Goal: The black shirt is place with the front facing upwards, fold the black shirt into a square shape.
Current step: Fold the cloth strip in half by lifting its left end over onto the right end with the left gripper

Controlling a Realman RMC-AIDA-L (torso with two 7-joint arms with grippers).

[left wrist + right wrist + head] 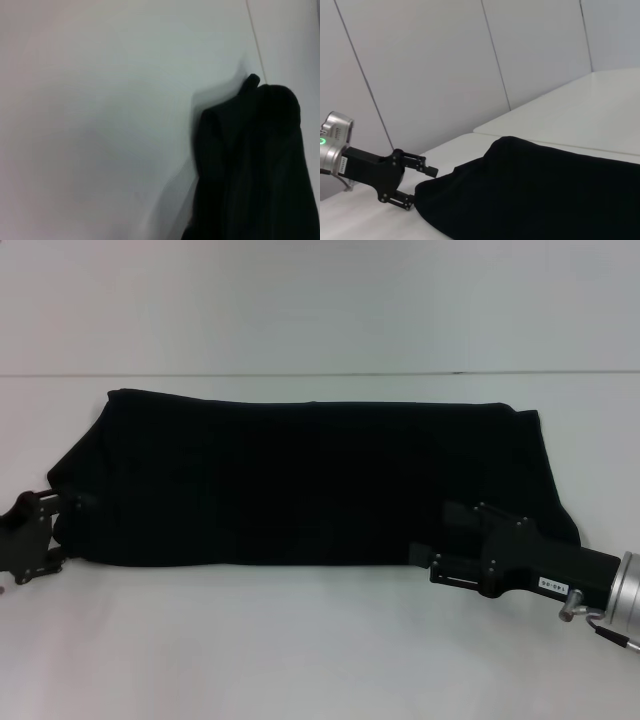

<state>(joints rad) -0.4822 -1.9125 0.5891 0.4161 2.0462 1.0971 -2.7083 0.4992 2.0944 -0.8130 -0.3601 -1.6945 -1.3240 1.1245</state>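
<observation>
The black shirt [300, 480] lies on the white table as a wide, flat band with no lettering showing. It also fills the near part of the right wrist view [545, 195], and one end of it shows in the left wrist view [255, 165]. My left gripper [55, 528] sits at the shirt's left end, fingers spread, and the right wrist view shows this left gripper [415, 184] open beside the cloth's edge. At the shirt's front edge on the right, my right gripper [447, 543] is raised with its fingers apart over the hem. Neither gripper visibly pinches cloth.
The white table [300, 650] extends in front of the shirt and behind it to a seam line [320, 373]. Pale wall panels [445, 65] rise beyond the table's far side.
</observation>
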